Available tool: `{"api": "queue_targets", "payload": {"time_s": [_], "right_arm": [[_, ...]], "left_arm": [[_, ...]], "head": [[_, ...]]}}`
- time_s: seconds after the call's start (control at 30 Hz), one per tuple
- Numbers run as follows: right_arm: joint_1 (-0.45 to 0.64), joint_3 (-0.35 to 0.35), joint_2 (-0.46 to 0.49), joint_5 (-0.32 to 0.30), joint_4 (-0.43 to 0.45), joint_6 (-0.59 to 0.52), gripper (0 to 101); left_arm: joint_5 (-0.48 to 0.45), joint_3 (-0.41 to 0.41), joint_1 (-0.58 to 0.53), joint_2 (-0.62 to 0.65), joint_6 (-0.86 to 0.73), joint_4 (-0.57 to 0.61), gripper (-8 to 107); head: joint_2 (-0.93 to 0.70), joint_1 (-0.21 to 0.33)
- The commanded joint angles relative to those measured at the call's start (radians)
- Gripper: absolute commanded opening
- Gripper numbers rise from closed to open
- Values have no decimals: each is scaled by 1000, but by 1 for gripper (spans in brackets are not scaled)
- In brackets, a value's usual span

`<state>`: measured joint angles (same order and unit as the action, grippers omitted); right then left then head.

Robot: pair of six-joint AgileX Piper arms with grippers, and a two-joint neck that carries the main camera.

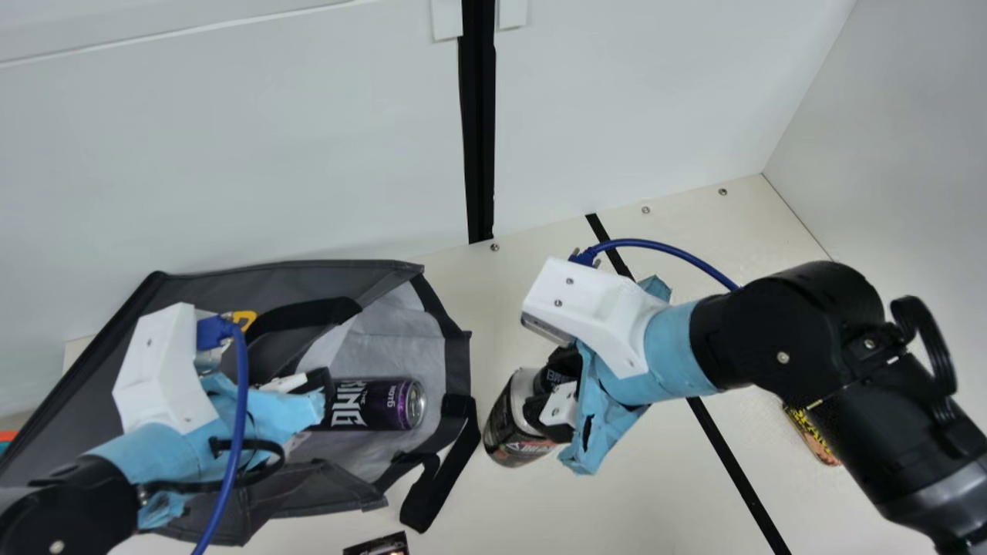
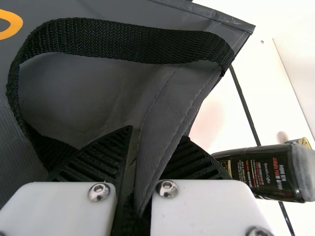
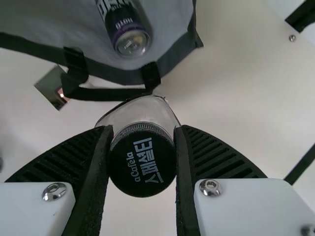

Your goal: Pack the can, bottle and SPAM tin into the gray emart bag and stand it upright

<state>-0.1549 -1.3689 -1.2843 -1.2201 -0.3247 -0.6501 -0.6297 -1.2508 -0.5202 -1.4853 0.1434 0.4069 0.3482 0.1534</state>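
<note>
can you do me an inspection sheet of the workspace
surface: cream table, black strip across it
job's things: gray bag on its side; can lying inside; bottle outside its mouth; SPAM tin partly behind the right arm
clutter: small dark item near the bag
grippers: left pinching bag fabric; right closed on the bottle's cap
cables: blue one at each wrist
surroundings: white panels behind

Room is found in the open bag [image 1: 397, 347] beside the can [image 1: 389, 405]; the gap between bag and bottle [image 1: 501, 435] is partly crossed by a strap [image 1: 438, 482].
</note>
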Motion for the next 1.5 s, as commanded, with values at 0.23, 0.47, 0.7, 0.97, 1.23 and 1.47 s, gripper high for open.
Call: {"api": "queue_targets", "payload": {"time_s": [0.23,0.47,0.7,0.97,1.23,1.47], "right_arm": [[33,-36,0,0,-102,-37,0],[40,-5,-10,74,-184,-64,0],[20,34,-26,166,-247,-82,0],[-14,47,-55,256,-303,-103,0],[-57,41,-93,322,-346,-99,0],[-105,40,-121,371,-374,-80,0]], "left_arm": [[0,0,0,0,0,0,-8],[0,0,0,0,0,0,-8],[0,0,0,0,0,0,-8],[0,0,0,0,0,0,-8],[0,0,0,0,0,0,-8],[0,0,0,0,0,0,-8]], "head": [[1,21],[1,21],[1,21],[1,21],[1,21],[1,21]]}}
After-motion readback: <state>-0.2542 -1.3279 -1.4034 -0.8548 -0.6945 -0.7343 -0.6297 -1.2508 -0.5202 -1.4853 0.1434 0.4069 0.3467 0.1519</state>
